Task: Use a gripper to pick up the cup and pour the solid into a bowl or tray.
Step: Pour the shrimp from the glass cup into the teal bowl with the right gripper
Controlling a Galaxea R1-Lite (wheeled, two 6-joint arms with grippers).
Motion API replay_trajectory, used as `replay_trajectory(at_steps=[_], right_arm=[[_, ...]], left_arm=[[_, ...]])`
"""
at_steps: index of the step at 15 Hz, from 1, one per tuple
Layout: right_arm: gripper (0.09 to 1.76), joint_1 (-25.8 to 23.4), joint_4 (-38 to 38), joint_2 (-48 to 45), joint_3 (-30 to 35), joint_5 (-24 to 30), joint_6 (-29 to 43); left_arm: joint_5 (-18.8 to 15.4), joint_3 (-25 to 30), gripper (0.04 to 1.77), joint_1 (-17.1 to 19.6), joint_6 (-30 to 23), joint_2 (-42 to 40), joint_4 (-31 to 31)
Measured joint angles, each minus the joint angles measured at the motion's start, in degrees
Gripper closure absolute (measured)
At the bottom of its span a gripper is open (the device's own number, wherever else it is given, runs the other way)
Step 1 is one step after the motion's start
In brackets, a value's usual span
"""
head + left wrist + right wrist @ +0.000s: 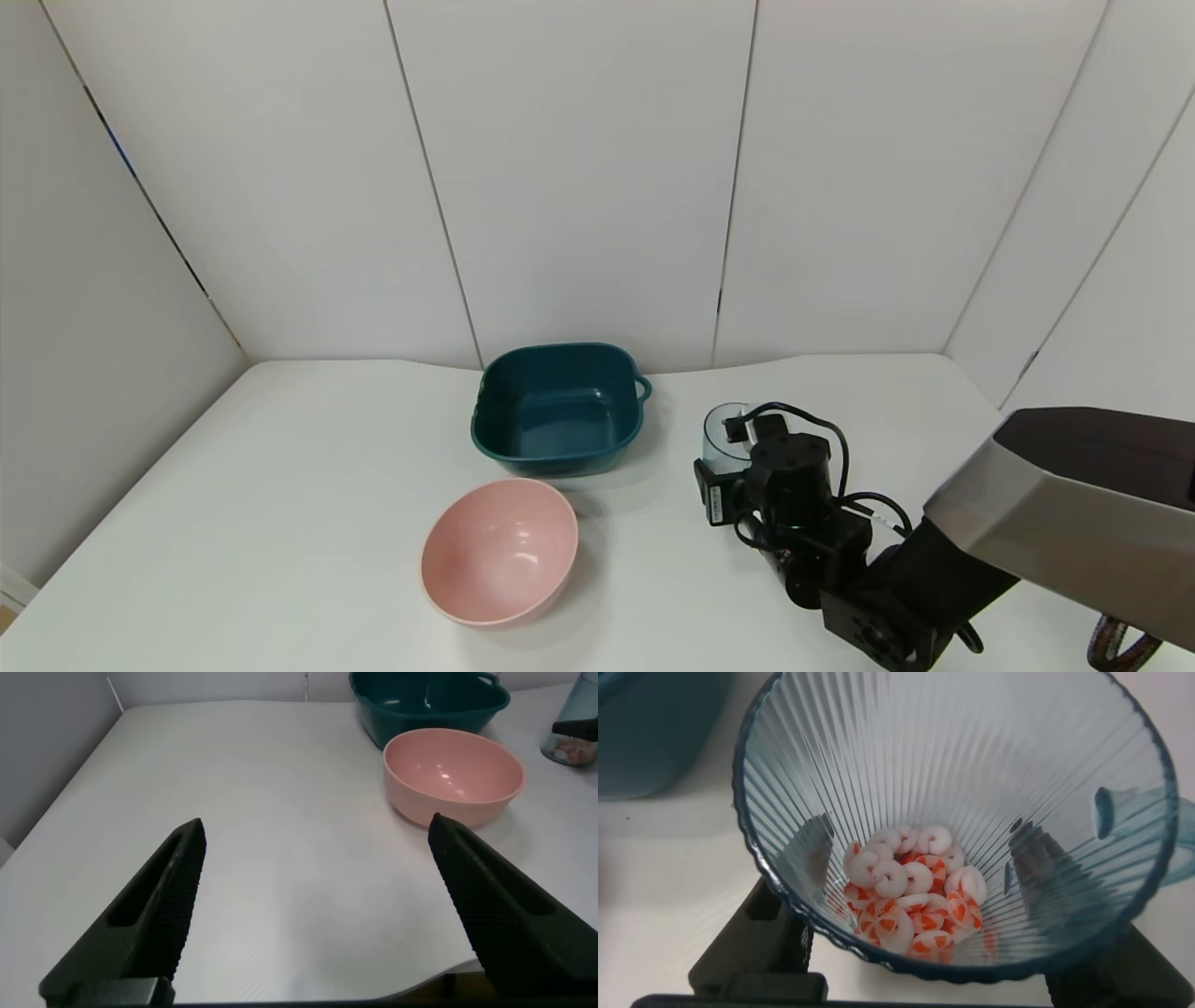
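Observation:
The cup (pixel 722 431), a clear light-blue ribbed mug, stands on the white table to the right of the teal basin (pixel 560 408). In the right wrist view the cup (pixel 971 775) fills the picture, with the solid (pixel 910 891) lying in its bottom as orange-red, pink and white pieces. My right gripper (pixel 738 439) is at the cup. Its fingers (pixel 752 943) stand on either side of the cup's lower part, closed on it. The basin looks empty. My left gripper (pixel 316 835) is open and empty, well above the table's near left part.
A round pink bowl (pixel 500 551) stands in front of the basin, left of my right arm; it also shows in the left wrist view (pixel 453 770). White wall panels close off the back and sides. The table's front edge (pixel 374 994) is below the left gripper.

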Motion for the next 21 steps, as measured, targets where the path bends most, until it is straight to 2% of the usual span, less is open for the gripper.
replay_trajectory(at_steps=[4,6,11,16,21], right_arm=[[0.51,0.0,4.4,-2.1,-1.4,0.8,-2.5],[0.51,-0.3,10.6,-4.0,-4.8,1.5,-3.4],[0.52,-0.7,34.0,-9.5,-17.7,2.7,-6.1],[0.52,-1.2,45.4,-10.6,-30.5,2.8,-13.6],[0.52,-1.2,59.0,-8.2,-45.3,2.4,-16.4]], left_arm=[[0.0,0.0,0.09,0.0,0.0,0.0,0.0],[0.0,0.0,0.09,0.0,0.0,0.0,-0.1],[0.0,0.0,0.09,0.0,0.0,0.0,-0.1],[0.0,0.0,0.09,0.0,0.0,0.0,-0.1],[0.0,0.0,0.09,0.0,0.0,0.0,-0.1]])
